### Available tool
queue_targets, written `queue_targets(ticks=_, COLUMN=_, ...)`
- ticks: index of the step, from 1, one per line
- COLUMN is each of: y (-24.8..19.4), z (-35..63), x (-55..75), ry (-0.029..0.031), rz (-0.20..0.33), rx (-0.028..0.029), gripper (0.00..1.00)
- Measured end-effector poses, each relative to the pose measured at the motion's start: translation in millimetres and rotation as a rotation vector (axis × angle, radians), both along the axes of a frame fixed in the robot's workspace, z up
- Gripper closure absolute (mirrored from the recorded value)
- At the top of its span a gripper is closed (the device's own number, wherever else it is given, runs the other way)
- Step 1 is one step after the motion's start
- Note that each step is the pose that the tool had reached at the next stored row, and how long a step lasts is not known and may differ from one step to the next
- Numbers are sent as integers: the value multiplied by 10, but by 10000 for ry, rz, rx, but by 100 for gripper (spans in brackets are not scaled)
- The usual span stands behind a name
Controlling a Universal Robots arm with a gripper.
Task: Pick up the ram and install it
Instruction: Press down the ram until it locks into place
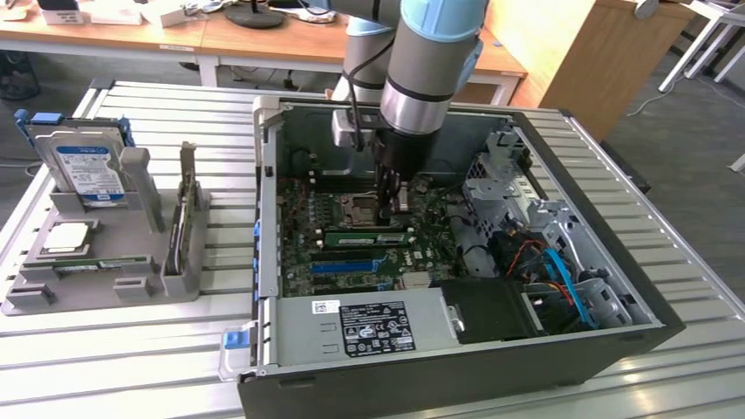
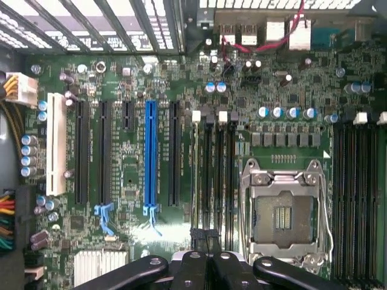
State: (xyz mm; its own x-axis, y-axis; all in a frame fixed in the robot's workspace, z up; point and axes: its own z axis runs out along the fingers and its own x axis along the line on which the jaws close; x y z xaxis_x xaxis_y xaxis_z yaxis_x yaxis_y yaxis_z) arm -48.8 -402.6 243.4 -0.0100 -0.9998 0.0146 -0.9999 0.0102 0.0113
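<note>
Ram [image 1: 370,236]: slim green stick with a white sticker, seated on edge in a motherboard [image 1: 305,229] slot, just beside the CPU socket [image 1: 358,208].

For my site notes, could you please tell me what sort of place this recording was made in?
Probably an office-like robotics lab set up for computer assembly: an open desktop PC case lies on a slatted metal workbench, a grey parts fixture holds a hard drive, and wooden desks stand behind.
</note>
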Motion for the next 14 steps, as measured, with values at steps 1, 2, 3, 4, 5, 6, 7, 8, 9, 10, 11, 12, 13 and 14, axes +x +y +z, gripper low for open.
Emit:
queue_targets(ticks=1, y=0, z=0, x=-25, ry=-6, rz=0, rx=1, gripper=89)
queue_targets(ticks=2, y=0, z=0, x=-52, ry=-12, rz=1, rx=2, gripper=89)
queue_targets(ticks=3, y=0, z=0, x=-78, ry=-15, rz=1, rx=1, gripper=89)
queue_targets(ticks=4, y=0, z=0, x=-102, ry=-17, rz=0, rx=1, gripper=89)
queue_targets(ticks=5, y=0, z=0, x=-125, ry=-19, rz=0, rx=0, gripper=89)
queue_targets(ticks=6, y=0, z=0, x=-147, ry=-20, rz=0, rx=1, gripper=89)
queue_targets(ticks=7, y=0, z=0, x=-167, ry=-20, rz=0, rx=1, gripper=89)
queue_targets(ticks=8, y=0, z=0, x=-188, ry=-21, rz=0, rx=1, gripper=89)
queue_targets(ticks=9, y=0, z=0, x=-206, ry=-21, rz=-1, rx=1, gripper=89)
queue_targets(ticks=10, y=0, z=0, x=-223, ry=-21, rz=-1, rx=1, gripper=89)
queue_targets(ticks=11, y=0, z=0, x=-239, ry=-20, rz=-2, rx=1, gripper=89)
queue_targets(ticks=12, y=0, z=0, x=-255, ry=-21, rz=-2, rx=1, gripper=89)
queue_targets(ticks=13, y=1, z=0, x=-271, ry=-21, rz=-2, rx=1, gripper=89)
queue_targets(ticks=14, y=0, z=0, x=-286, ry=-21, rz=-2, rx=2, gripper=89)
